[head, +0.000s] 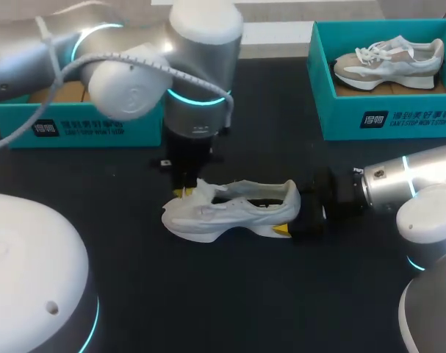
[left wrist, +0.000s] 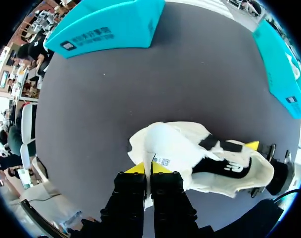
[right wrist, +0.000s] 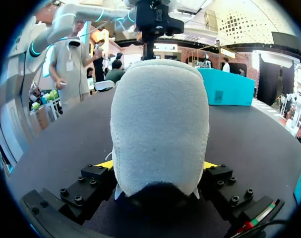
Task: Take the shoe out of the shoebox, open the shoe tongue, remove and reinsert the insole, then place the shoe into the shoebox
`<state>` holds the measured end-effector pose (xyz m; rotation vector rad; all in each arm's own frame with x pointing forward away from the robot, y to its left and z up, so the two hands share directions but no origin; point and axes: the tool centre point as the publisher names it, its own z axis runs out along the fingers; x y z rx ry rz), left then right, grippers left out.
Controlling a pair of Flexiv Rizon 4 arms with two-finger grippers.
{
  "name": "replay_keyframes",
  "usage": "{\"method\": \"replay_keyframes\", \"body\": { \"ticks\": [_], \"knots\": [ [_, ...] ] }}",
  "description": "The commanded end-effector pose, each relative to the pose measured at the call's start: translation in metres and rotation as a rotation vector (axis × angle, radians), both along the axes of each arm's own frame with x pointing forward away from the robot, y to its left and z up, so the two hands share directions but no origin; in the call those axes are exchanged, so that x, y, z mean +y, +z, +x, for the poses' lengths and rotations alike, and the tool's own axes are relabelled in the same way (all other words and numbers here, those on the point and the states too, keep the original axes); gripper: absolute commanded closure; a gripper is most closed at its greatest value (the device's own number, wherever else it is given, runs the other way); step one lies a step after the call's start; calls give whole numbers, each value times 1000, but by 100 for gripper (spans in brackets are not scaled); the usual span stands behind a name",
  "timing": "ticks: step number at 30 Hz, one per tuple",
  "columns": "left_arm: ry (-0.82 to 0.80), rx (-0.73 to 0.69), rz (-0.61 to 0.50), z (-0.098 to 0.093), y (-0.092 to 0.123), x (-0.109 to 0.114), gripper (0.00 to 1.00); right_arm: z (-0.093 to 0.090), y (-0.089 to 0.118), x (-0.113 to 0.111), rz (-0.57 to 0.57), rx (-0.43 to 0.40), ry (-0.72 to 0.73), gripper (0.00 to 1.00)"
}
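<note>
While the white shoe [head: 234,209] is resting on its sole in the middle of the dark counter [head: 134,294] in the head view, outside both boxes, the left arm [head: 134,88] is hanging over its toe end. The right arm [head: 399,184] is lying low along the counter at its heel. The left jaws are sitting at the front of the upper. The right jaws are bracketing the heel, with one yellow fingertip [head: 281,229] showing at the sole. A teal shoebox [head: 83,125] is standing at the back left, partly hidden by the left arm. A second teal shoebox [head: 384,118] at the back right is holding another shoe [head: 388,62].

In the left wrist view, the left jaws are standing narrow, pinching a thin white flap of the shoe [left wrist: 200,153] between the yellow fingertips [left wrist: 135,167].

In the right wrist view, the right jaws are standing wide, clamping the heel of the shoe [right wrist: 157,124] from both sides, with the fingertips [right wrist: 106,163] pressing against it.
</note>
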<state>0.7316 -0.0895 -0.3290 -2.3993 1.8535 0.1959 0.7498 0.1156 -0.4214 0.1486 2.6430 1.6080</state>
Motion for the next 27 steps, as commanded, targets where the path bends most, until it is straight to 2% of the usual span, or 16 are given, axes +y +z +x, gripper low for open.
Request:
{"method": "replay_keyframes", "body": {
  "ticks": [1,6,10,11,13,16,21,24,27],
  "knots": [
    [3,6,-60,5,-19,10,95,2,-3,3,-2,0,-1,100],
    [45,30,-44,8,-38,15,68,2,-3,3,-2,0,-1,100],
    [57,42,-41,5,-45,17,52,2,-3,3,-2,0,-1,100],
    [59,43,-42,4,-46,18,32,2,-3,3,-2,0,-1,100],
    [65,48,-48,2,-46,20,16,2,-3,3,-2,0,-1,100],
    [63,58,-70,1,-43,25,0,2,-3,3,-2,0,-1,100],
    [6,29,-131,1,-23,26,0,2,-3,3,-2,0,-1,100],
    [-90,27,-165,5,-10,21,0,2,-3,3,-2,0,-1,100],
    [-260,24,-228,9,5,12,0,2,-3,3,-2,0,-1,100]
  ]
}}
